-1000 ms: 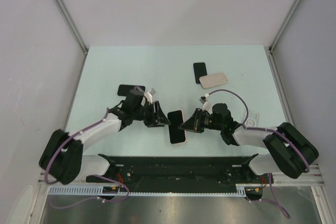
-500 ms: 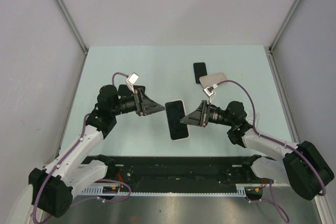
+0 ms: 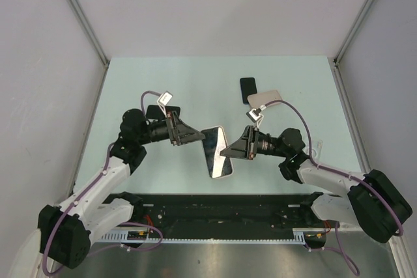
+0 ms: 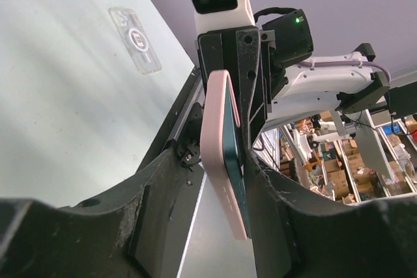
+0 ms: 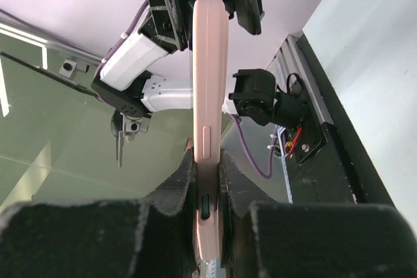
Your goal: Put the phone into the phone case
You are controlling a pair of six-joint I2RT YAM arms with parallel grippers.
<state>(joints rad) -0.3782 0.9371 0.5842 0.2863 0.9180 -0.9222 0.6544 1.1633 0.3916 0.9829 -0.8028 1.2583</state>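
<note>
Right wrist view has the right claw [image 5: 207, 164] clenched on the thin edge of the pink case [image 5: 208, 63], probably to steady it in mid-air. At the case's opposite edge the left claw [image 4: 218, 167] straddles it; I cannot tell whether it presses. The phone [image 4: 234, 148] seems seated inside that case, between both claws, above the counter [image 3: 195, 76]. A beige case [image 3: 264, 100] lies beyond it.

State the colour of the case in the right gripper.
Pale pink; the case shows best in the right wrist view.
</note>
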